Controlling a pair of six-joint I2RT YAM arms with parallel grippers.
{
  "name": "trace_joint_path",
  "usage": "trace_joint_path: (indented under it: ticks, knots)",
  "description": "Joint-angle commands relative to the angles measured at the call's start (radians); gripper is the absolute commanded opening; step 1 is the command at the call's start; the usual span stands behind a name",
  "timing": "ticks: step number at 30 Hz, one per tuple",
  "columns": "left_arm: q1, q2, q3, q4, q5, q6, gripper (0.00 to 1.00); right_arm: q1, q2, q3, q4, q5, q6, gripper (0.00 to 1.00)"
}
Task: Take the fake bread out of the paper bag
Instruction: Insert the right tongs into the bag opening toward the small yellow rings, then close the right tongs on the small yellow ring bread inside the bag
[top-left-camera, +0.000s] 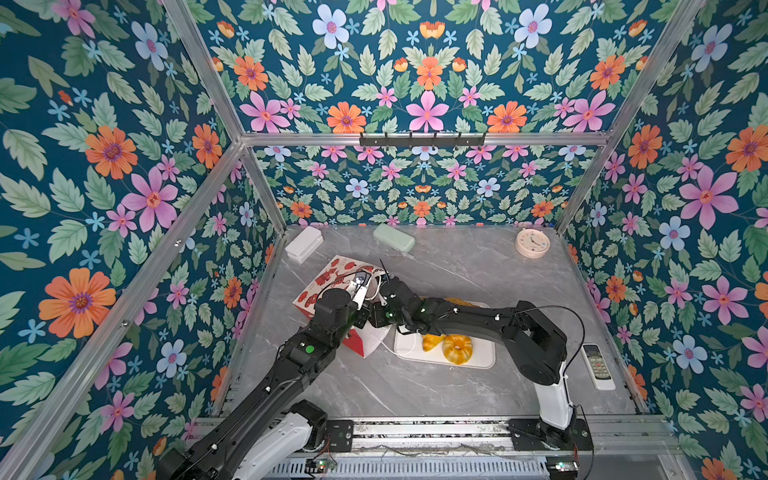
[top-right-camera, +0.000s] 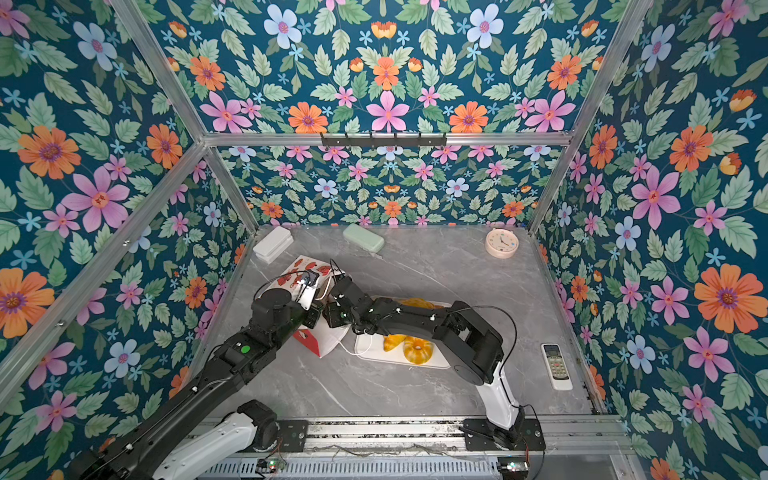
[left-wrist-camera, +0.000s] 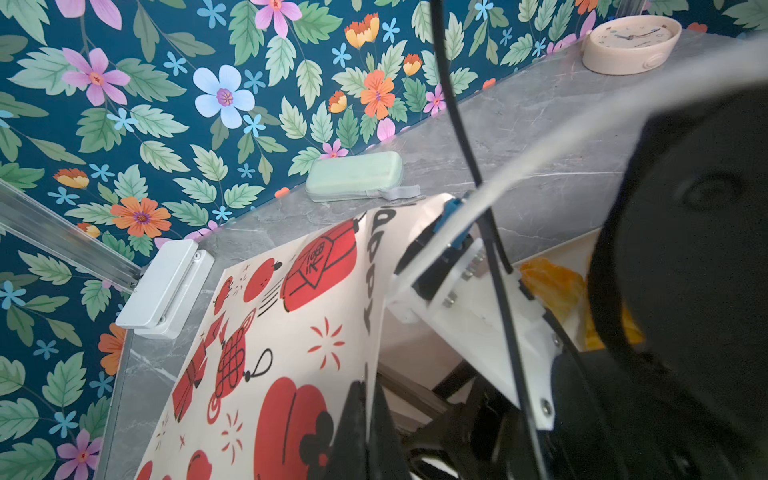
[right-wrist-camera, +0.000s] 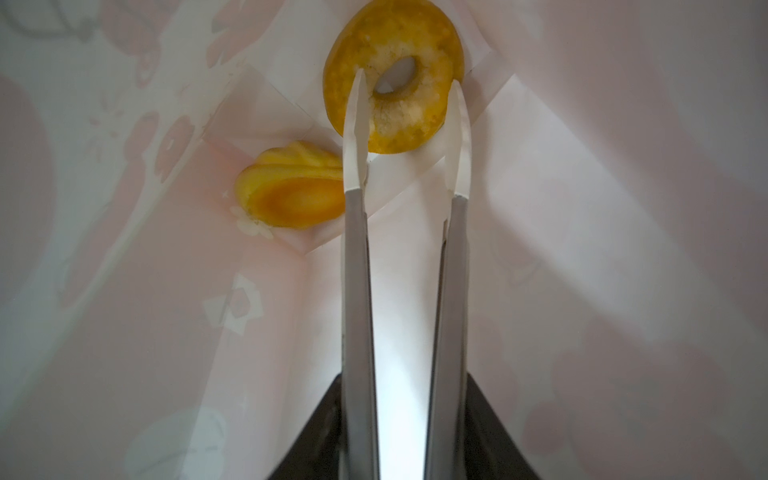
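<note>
Bag status: the white paper gift bag with red prints (top-left-camera: 328, 284) sits on the grey marbled worktop (top-left-camera: 457, 270), just beside the flat white tray (top-left-camera: 482, 358). The left gripper (left-wrist-camera: 368, 411) is clamped tight on the bag's rim. The right gripper (right-wrist-camera: 408, 79) is down inside the bag, its long white-tipped fingers (right-wrist-camera: 357, 116) standing part-way apart. One tip is over a small golden-yellow ring bun (right-wrist-camera: 399, 129) and the other at its outer edge; contact cannot be confirmed. An orange-yellow roll (right-wrist-camera: 291, 191) lies near the bun, also inside. On the tray, a large glossy yellow ring (top-left-camera: 457, 349) lies just beside a golden croissant (top-left-camera: 432, 341).
</note>
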Motion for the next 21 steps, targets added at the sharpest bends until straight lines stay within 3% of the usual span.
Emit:
trace_joint_path:
  ticks: [1,21]
  knots:
    - [-0.001,-0.008,0.006,0.037,0.027,-0.016,0.00,-0.001,0.013,0.028,0.020,0.021,0.007,0.40]
    - [-0.001,-0.014,0.003,0.035,0.036,-0.015,0.00,-0.005,0.045,0.072,-0.055,0.055,0.019,0.37]
